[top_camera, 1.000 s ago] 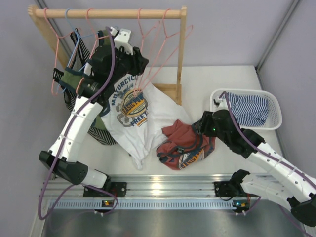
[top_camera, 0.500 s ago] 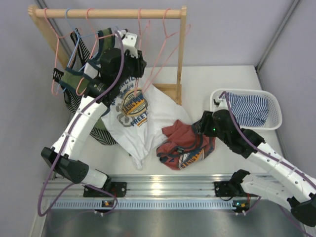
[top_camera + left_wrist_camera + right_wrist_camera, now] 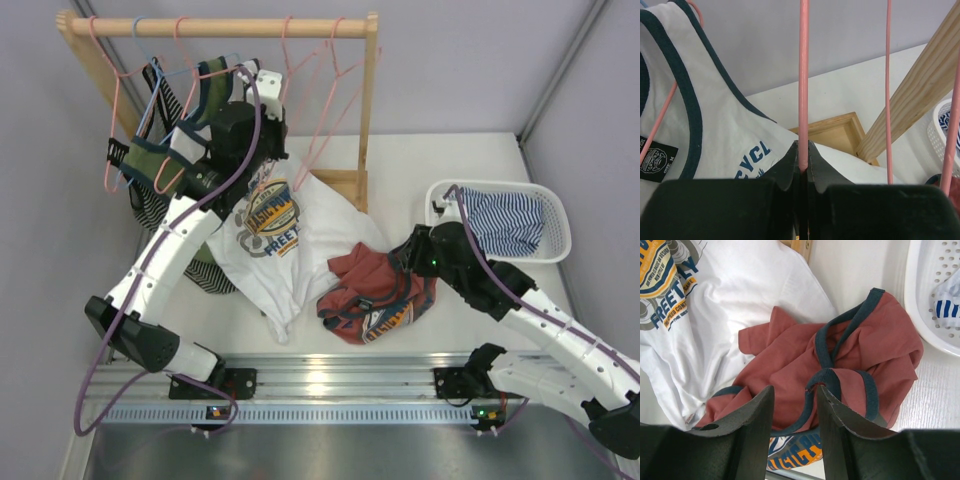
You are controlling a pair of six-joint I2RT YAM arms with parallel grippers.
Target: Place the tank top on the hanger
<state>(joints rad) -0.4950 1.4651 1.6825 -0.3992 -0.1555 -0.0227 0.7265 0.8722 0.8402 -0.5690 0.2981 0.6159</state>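
Observation:
The rust-red tank top (image 3: 372, 288) with navy trim lies crumpled on the table, its print partly showing at the front. My right gripper (image 3: 795, 389) hovers part open well above it, with nothing between the fingers. In the top view the right gripper (image 3: 404, 262) sits at the top's right edge. My left gripper (image 3: 802, 156) is shut on the thin pink wire of a hanger (image 3: 803, 75) hanging from the rail. From above, the left gripper (image 3: 268, 160) is up under the rail.
A wooden rack (image 3: 368, 110) stands at the back left with several pink hangers, a light blue hanger (image 3: 150, 90) and dark garments (image 3: 150, 160). A white "Motorcycle" top (image 3: 290, 240) drapes below it. A white basket (image 3: 552, 245) holds a striped garment (image 3: 505, 220).
My left arm has come down a little and its jaws have closed on the pink hanger wire. The right jaws have narrowed slightly; the right arm has stayed put.

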